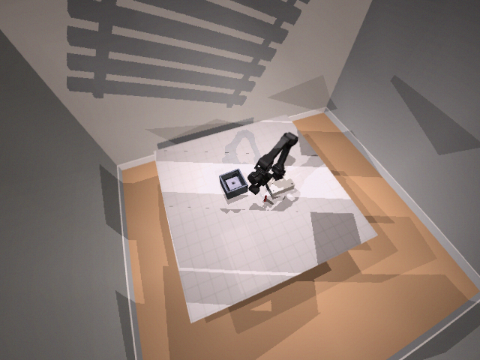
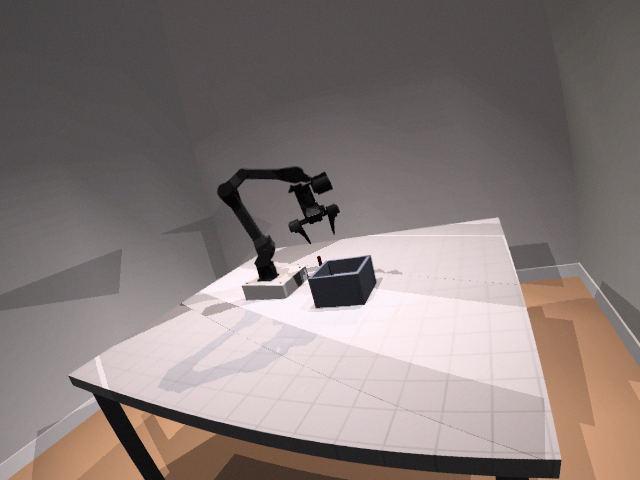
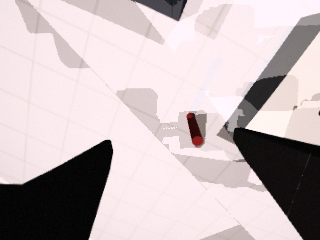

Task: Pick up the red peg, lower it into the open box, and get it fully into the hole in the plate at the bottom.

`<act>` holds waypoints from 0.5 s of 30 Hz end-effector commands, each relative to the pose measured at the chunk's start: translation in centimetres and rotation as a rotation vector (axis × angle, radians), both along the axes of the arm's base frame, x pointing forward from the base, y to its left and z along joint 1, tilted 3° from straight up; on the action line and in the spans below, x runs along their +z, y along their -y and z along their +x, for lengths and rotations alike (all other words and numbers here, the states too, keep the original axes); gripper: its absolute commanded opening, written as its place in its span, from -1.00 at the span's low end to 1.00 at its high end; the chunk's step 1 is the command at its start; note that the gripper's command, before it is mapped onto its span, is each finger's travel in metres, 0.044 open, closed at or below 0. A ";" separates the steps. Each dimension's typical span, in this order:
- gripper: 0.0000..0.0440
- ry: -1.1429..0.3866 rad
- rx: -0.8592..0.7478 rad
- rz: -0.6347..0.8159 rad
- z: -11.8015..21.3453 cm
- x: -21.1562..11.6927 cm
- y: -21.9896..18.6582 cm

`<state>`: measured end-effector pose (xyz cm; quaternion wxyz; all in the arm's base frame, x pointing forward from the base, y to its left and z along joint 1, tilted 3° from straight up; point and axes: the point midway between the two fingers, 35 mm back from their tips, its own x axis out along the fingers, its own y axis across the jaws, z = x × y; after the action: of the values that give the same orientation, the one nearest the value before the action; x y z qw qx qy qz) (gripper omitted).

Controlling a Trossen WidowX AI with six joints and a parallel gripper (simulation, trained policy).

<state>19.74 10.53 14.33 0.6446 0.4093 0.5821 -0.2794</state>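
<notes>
The red peg (image 1: 265, 199) (image 2: 319, 260) (image 3: 195, 130) stands about upright on the table, outside the box and near the robot's base. My gripper (image 2: 322, 238) (image 3: 174, 139) is wide open and empty, pointing down above the table. In the wrist view the peg shows between the two fingers, nearer the right one, and lies well below them. The open dark blue-grey box (image 1: 237, 193) (image 2: 338, 291) stands beside the peg, and its corner shows at the top of the wrist view. The pale plate (image 1: 229, 182) with a small dark hole (image 1: 233, 182) is at its bottom; the box walls hide it in the exterior view.
The pale robot base (image 1: 286, 187) (image 2: 262, 291) stands close to the peg, on the side away from the box. The base also shows at the right of the wrist view. The tiled white table (image 1: 232, 247) (image 2: 439, 351) carries broad shadows and bright bands.
</notes>
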 end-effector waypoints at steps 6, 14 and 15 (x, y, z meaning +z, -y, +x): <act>1.00 -0.104 -0.026 -0.082 -1.9 -3.5 -0.6; 1.00 -0.117 -0.033 -0.105 -2.1 -7.2 -1.2; 1.00 -0.114 -0.033 -0.105 -2.1 -7.8 -1.3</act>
<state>17.75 11.78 7.75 0.6256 0.3695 0.5974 -0.3394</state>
